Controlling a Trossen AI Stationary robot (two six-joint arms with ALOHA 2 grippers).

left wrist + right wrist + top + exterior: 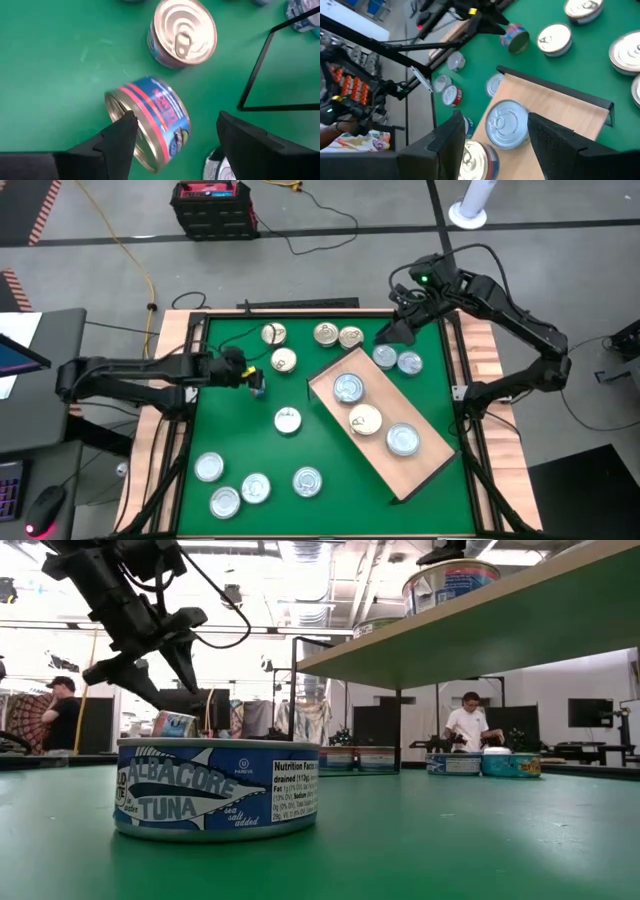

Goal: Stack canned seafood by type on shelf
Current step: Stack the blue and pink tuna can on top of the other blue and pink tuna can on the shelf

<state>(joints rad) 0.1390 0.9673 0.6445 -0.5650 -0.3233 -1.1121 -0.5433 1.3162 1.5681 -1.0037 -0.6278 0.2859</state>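
Note:
A tin with a blue and red label (152, 117) is tipped up on its edge on the green mat, between the fingers of my open left gripper (175, 122), left of the mat's middle (257, 387). My right gripper (495, 145) is open and hovers near the mat's far right corner (395, 330), touching nothing. The light-wood shelf (430, 465) sits slantwise on the right, raised on thin black legs, and carries three tins (365, 420). Several more tins lie flat on the mat, far (326, 334) and near (256, 488). My left gripper comes from above, slanting from the table's left, with its fingers on either side of the tipped tin. One fingertip (125, 125) is right at the tin's lid rim (116, 106); I cannot tell whether it touches. The tin's lower edge seems to rest on the mat.
An upright gold-lidded tin (182, 35) lies just beyond the tipped one. The shelf's black frame (260, 70) stands close on the right. A large albacore tuna tin (215, 790) fills the low view's foreground. People are in the room behind (470, 725). Bare mat shows at the centre left (225, 425).

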